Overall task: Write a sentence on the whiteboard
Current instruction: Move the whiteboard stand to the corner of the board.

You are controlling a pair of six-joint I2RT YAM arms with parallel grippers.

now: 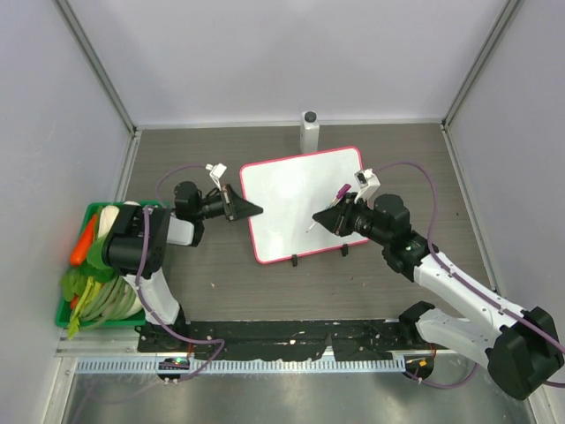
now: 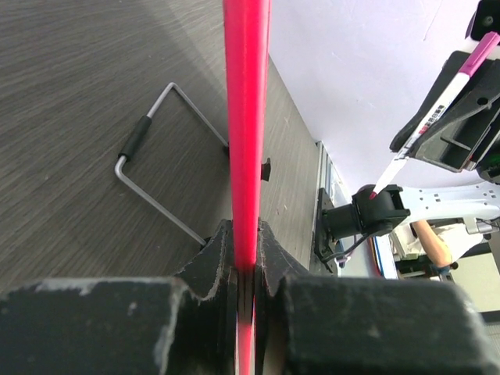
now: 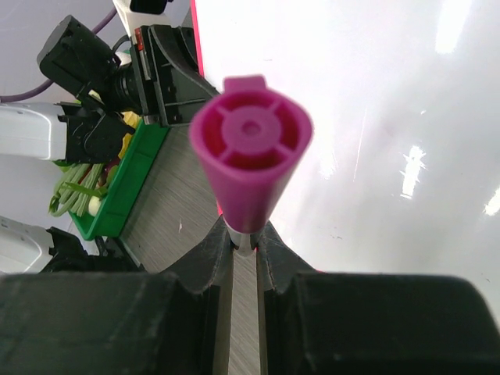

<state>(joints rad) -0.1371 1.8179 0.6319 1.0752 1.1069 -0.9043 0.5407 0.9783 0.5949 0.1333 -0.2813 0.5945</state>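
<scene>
The whiteboard (image 1: 296,190) lies at the middle of the table, white with a thin pink-red frame. Its face is blank and no sentence shows on it. My left gripper (image 1: 256,209) is shut on the board's left edge. In the left wrist view the red frame (image 2: 246,117) runs straight up from between the closed left gripper (image 2: 247,258). My right gripper (image 1: 322,218) hovers over the board's lower right part, shut on a marker (image 1: 341,190) with a magenta cap (image 3: 250,148). The marker's tip (image 2: 378,190) points down at the board.
A green basket (image 1: 78,307) full of vegetables stands at the left wall. A white post (image 1: 309,132) rises behind the board's far edge. Two black clip feet (image 1: 293,260) sit at the board's near edge. A wire stand (image 2: 156,164) lies behind the board.
</scene>
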